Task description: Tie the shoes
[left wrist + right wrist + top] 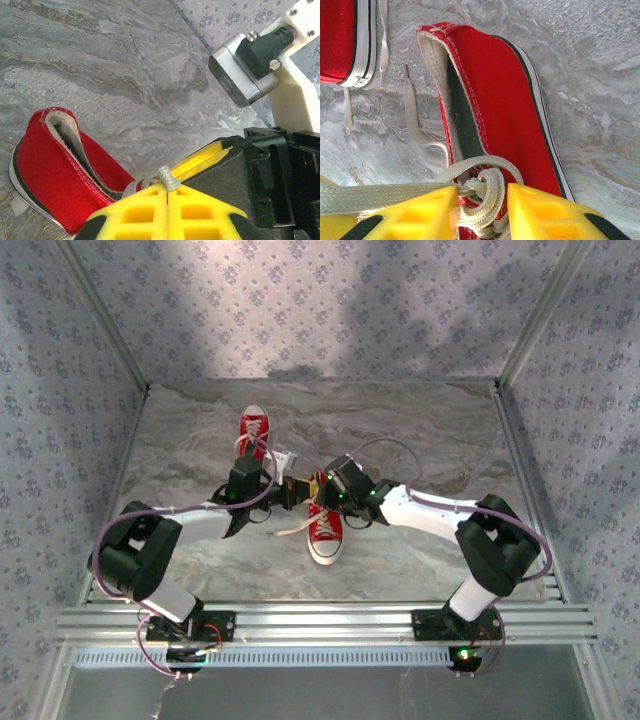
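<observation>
Top external: bench (430, 440) carries near shoe (325, 532), lying lengthwise with its toe toward the arm bases, and far shoe (255, 428) back-left. Over the near lacing, left pincer (167, 200) is clenched on a lace (169, 179). The right pincer (482, 200) is parted, straddling the knot (487, 186). Knot tightness unclear; lacing cut off below.

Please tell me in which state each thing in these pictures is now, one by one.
near shoe: upright, loose knot started, no bow yet.
far shoe: upright, untied, laces loose on the table.
left gripper: shut on a lace of the near shoe.
right gripper: open, one finger on each side of the knot.
</observation>
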`<state>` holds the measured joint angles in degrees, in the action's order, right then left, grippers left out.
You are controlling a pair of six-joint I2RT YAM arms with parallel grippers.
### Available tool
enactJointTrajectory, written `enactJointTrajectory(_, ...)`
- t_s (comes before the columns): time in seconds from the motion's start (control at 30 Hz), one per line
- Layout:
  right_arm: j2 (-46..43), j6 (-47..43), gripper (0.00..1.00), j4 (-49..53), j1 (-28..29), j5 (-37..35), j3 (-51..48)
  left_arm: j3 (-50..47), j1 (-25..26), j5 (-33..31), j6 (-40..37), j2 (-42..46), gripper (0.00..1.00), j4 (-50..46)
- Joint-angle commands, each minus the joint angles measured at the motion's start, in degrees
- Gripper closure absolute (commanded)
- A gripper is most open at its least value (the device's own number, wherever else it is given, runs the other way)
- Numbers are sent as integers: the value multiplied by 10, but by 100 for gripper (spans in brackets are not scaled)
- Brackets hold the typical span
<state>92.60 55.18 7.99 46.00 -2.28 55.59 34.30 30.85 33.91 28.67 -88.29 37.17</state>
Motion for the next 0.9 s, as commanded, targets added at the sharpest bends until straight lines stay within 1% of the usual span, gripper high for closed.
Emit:
enactJointTrajectory(0.0, 9, 8, 72, 6, -3, 1, 18, -7, -4, 17, 6, -1, 100, 28)
enactJointTrajectory(0.17, -1, 6, 83, 4, -2, -2, 15, -8, -5, 13, 5, 0, 100, 24)
enactJointTrajectory(0.27, -17, 5, 87, 8, 4, -2, 15, -9, -6, 9, 4, 0, 100, 22)
enactJointTrajectory(0.6, -70, 15, 88, 35, 13, -2, -12, -9, -7, 11, 2, -5, 100, 21)
enactJointTrajectory(0.87, -74, 13, 88, 59, 14, 1, -32, -13, -7, 13, -4, -5, 100, 11)
